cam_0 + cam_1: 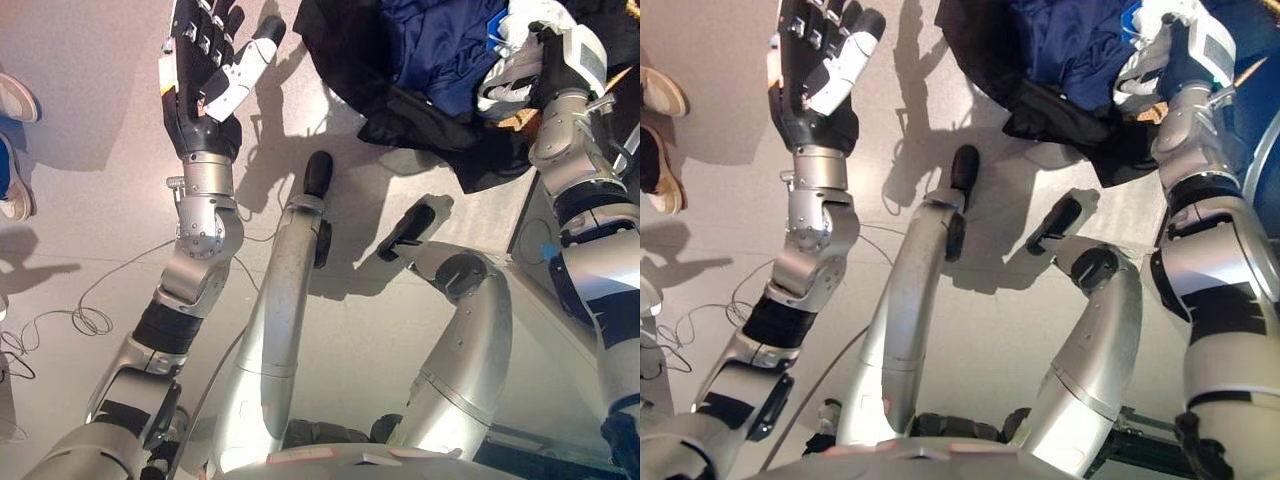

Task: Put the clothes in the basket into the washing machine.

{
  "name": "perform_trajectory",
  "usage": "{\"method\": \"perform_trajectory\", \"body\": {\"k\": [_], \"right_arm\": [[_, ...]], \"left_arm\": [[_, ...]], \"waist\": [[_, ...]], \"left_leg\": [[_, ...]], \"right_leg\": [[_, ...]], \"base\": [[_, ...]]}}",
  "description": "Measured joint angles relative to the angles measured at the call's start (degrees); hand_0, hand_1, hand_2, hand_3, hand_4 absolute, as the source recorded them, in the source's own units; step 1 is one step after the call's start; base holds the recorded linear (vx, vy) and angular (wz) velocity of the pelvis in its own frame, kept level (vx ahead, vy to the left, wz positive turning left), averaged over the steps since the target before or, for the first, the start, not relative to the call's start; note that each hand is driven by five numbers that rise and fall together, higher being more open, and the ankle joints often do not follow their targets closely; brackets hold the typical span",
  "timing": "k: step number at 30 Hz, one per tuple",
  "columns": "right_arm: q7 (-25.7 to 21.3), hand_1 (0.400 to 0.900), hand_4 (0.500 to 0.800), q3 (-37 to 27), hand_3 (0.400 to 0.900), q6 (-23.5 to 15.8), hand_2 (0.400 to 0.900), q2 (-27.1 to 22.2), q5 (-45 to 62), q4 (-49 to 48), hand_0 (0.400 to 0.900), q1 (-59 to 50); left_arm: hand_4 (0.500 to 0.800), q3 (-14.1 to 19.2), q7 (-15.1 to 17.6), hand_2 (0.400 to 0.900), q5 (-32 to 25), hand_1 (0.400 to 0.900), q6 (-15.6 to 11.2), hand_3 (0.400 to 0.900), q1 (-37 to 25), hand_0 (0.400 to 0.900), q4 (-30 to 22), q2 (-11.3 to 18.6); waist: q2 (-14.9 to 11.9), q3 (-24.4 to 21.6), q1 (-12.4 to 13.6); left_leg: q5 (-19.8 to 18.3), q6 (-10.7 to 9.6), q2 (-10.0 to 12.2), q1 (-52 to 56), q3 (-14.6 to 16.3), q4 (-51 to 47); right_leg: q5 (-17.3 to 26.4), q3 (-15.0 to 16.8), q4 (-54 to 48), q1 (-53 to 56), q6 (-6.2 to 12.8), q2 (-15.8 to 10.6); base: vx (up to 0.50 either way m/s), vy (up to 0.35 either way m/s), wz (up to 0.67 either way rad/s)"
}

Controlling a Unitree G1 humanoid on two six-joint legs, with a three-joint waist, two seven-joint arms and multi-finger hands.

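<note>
Dark clothes (420, 80) by right hand (520, 60)

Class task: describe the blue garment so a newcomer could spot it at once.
Look to the top of the view, where a heap of clothes lies on the pale floor. The blue garment sits on top, beside the right robot hand. Unlike the black clothing spread beneath it, it is navy and glossy.

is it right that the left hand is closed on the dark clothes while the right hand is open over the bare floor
No, both hands are open. The left eye view shows the right hand open by the dark clothes at the upper right, while the left hand is open, fingers straight, over the bare floor.
</note>
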Motion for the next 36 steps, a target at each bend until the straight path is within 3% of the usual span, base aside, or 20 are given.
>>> {"method": "perform_trajectory", "body": {"k": [8,10,28,36], "right_arm": [[0.94,0.9,0.8,1.22,0.9,1.31,0.9,-0.09,-1.65,1.17,0.9,-0.33],[1.69,0.4,0.5,1.42,0.4,1.86,0.4,0.09,-2.18,1.44,0.4,-0.34],[3.9,0.4,0.5,1.67,0.4,2.81,0.4,0.79,-1.87,-0.14,0.4,0.08],[1.5,0.4,0.5,1.44,0.4,1.44,0.4,-3.35,0.35,-27.04,0.4,5.66]], "left_arm": [[0.8,-0.05,0.17,0.9,-0.27,0.9,-0.11,0.9,2.93,0.9,-1.13,0.03],[0.8,-0.05,0.12,0.9,-0.5,0.9,-0.12,0.9,3.61,0.9,-1.14,0.04],[0.8,0.29,-1.03,0.9,-0.55,0.9,-0.11,0.9,5.02,0.9,-1.61,1.09],[0.8,4.52,0.74,0.9,-0.17,0.9,-0.05,0.9,8.15,0.9,-3.31,0.87]], "waist": [[1.91,1.07,1.0],[2.05,1.14,1.01],[2.9,1.56,1.76],[2.15,1.89,-3.45]], "left_leg": [[-2.07,0.22,-0.6,-0.94,-0.42,4.81],[-2.1,0.25,-0.82,-0.95,-0.47,5.04],[-3.62,0.65,-0.1,-0.95,-0.65,10.62],[-4.19,1.7,1.68,-0.87,0.35,10.98]], "right_leg": [[-1.75,0.41,3.7,0.13,0.39,-0.84],[-1.76,0.43,3.85,0.25,0.39,-0.97],[-2.69,1.31,7.91,0.77,0.41,-0.64],[-1.37,2.33,6.28,0.49,1.65,1.58]], "base": [[0.0,0.0,0.0],[0.0,0.0,0.0],[-0.03,0.012,-0.06],[-0.06,0.038,-0.23]]}}
